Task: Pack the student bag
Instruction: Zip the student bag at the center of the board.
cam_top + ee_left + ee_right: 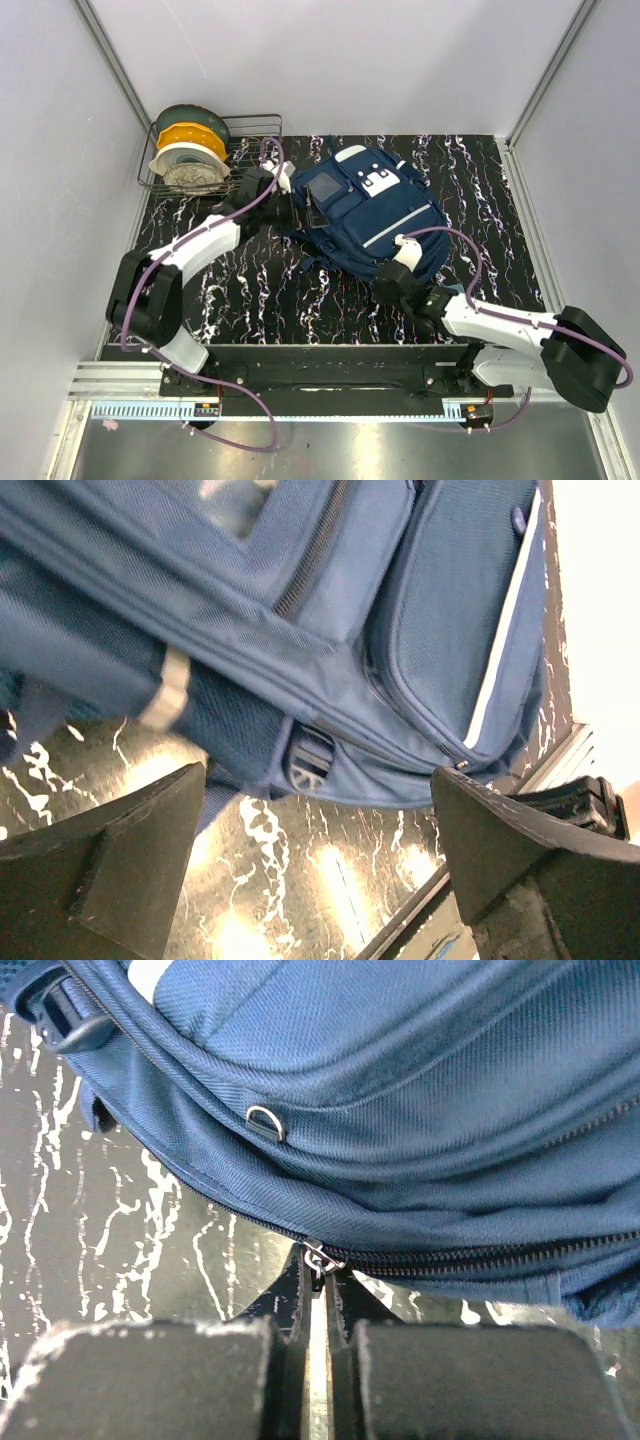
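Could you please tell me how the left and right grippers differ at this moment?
The left gripper stands wide open and holds nothing, while the right gripper is shut on the zipper pull. The left gripper sits at the left side of the student bag; the right gripper is at its near edge. Both face the bag.

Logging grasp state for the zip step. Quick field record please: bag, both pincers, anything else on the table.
student bag: navy, lying flat on black marbled table
left pincer: open, beside the bag, holding nothing
right pincer: shut on zipper pull at the bag's edge
other: wire rack holding plates and bowls, far left corner
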`<state>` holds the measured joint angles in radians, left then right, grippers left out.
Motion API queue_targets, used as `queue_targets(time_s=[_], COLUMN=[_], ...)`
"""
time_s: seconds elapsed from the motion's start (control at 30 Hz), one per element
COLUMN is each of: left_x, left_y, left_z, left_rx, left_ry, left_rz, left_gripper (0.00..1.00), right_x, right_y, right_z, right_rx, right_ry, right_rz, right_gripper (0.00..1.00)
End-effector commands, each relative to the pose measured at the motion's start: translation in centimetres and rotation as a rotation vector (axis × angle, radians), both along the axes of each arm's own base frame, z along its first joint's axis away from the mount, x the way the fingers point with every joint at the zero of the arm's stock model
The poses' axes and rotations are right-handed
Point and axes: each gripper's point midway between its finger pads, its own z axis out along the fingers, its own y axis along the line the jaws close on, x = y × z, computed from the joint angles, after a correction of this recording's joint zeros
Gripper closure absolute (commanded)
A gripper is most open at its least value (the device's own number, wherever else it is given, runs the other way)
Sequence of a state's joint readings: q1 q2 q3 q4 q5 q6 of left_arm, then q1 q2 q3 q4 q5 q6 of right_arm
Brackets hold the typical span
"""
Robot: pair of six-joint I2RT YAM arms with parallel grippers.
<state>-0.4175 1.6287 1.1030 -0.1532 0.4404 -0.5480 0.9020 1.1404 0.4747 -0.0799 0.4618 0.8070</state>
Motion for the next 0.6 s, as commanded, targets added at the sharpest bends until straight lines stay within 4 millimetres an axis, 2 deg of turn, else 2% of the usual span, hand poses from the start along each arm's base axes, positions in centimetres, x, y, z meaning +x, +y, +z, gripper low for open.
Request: queue_targets(time_s=[0.0,0.03,0.1,0.13,0.17,0.2,0.27,0.37,0.43,0.47,0.53,0.57], left_x=[-2.2,-3.3,-4.4,-5.6,-6.0,-6.9,-7.3,-7.7,-8.0,-8.1,-7.8,-7.7], left_y=[0.9,1.5,2.2,2.5,2.7,2.8,2.5,1.5,0.1,-0.4,-2.2,-2.8], left_z=[1.7,0.2,0.1,-1.2,-1.0,-2.0,-1.5,-1.3,-0.9,-1.4,-0.5,-0.8], left_rx=[-0.027,-0.012,-0.02,-0.011,-0.023,-0.026,-0.056,-0.078,-0.091,-0.081,-0.126,-0.138], left_ry=[-0.065,-0.026,-0.01,0.026,0.02,0.054,0.037,0.038,0.034,0.049,0.029,0.042], left_rz=[-0.019,-0.006,0.03,0.038,0.048,0.058,0.062,0.05,0.022,0.016,-0.001,-0.008], left_gripper=[0.01,0.01,0.01,0.01,0.01,0.01,0.01,0.01,0.01,0.01,0.01,0.01], right_x=[2.5,2.6,2.8,2.9,2.8,2.9,2.8,2.6,2.5,2.4,2.5,2.5], right_y=[4.1,4.3,4.5,4.5,4.6,4.6,4.7,4.8,4.8,4.8,4.8,4.8], right_z=[4.5,4.7,4.9,4.9,5.0,4.9,4.8,4.6,4.6,4.5,4.8,4.9], right_rx=[0.139,0.141,0.147,0.148,0.152,0.148,0.148,0.152,0.156,0.155,0.156,0.158], right_ry=[-0.099,-0.104,-0.11,-0.113,-0.113,-0.113,-0.108,-0.099,-0.097,-0.096,-0.103,-0.105], right_rz=[0.041,0.044,0.047,0.048,0.052,0.052,0.059,0.065,0.068,0.07,0.069,0.068], right_gripper=[1.0,1.0,1.0,1.0,1.0,1.0,1.0,1.0,1.0,1.0,1.0,1.0])
